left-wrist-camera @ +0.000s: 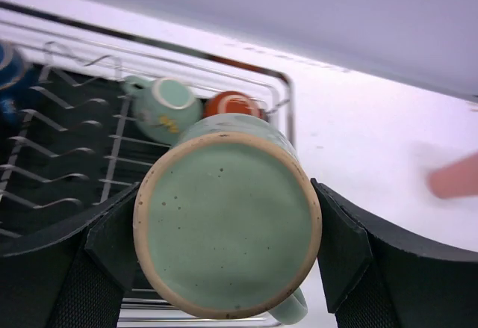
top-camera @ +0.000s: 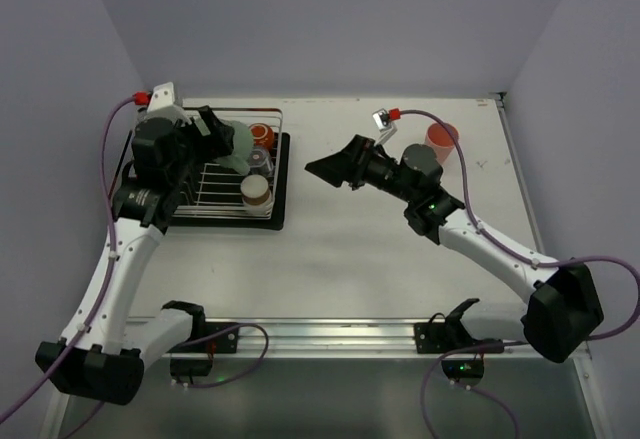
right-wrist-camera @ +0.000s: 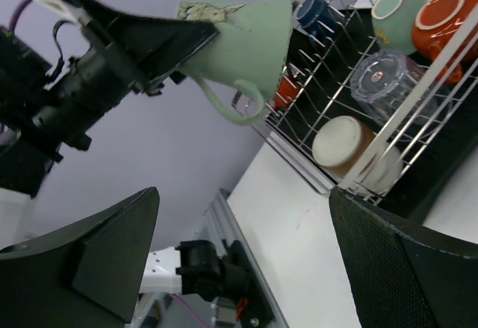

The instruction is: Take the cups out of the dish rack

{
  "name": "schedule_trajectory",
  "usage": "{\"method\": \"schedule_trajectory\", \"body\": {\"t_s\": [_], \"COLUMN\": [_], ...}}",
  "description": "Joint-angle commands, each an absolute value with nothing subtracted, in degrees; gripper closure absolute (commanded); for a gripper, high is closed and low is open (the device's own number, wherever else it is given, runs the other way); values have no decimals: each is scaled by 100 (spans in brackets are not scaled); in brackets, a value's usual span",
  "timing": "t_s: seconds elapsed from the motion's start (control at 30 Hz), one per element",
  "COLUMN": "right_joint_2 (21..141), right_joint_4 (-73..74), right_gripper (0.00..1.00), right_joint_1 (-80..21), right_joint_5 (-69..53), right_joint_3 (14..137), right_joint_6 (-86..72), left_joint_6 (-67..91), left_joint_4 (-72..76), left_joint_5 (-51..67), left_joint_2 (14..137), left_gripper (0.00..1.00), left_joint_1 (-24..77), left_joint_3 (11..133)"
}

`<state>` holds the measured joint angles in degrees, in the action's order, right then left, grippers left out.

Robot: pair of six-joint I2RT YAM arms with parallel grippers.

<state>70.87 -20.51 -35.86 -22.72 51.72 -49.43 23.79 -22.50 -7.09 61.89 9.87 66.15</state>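
- My left gripper (top-camera: pixel 213 137) was clenched on a green mug (left-wrist-camera: pixel 228 227), held above the rack (top-camera: pixel 205 183) at the far-left corner of the table (top-camera: pixel 350 259).
- My right gripper (top-camera: pixel 322 169) hung released mid-table, facing the rack.
- A pink tumbler (top-camera: pixel 441 142) stood near the far-right corner.

White table (top-camera: pixel 350 259), pale lavender walls (top-camera: pixel 330 19)

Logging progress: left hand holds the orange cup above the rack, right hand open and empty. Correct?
No: the left wrist view shows the left hand holding a pale green mug above the dish rack; the orange cup sits in it. The right hand is open and empty.
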Motion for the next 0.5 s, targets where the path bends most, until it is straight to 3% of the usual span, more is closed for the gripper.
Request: {"method": "schedule_trajectory", "body": {"t_s": [0.0, 0.13, 0.47], "right_joint_2": [7321, 7514, 8077], "right_joint_4": [-3681, -4218, -5193], "right_gripper": [2, 2, 7], "right_joint_1": [-3665, -3691, -3753], "right_joint_5": [-2435, -2399, -3041], "right_joint_3": [4993, 4826, 5080], "right_joint_6": [-5941, -6222, -6889], "left_joint_6": [3049, 3901, 5044], "left_joint_4": [-1329, -442, 1159], "left_joint_5": [1078, 2396, 3498], "left_joint_2": [5556, 5055, 4676], "left_gripper": [97, 97, 97], "left_joint_1": [1011, 1011, 1046], "left_joint_3": [6382, 5785, 4861]}}
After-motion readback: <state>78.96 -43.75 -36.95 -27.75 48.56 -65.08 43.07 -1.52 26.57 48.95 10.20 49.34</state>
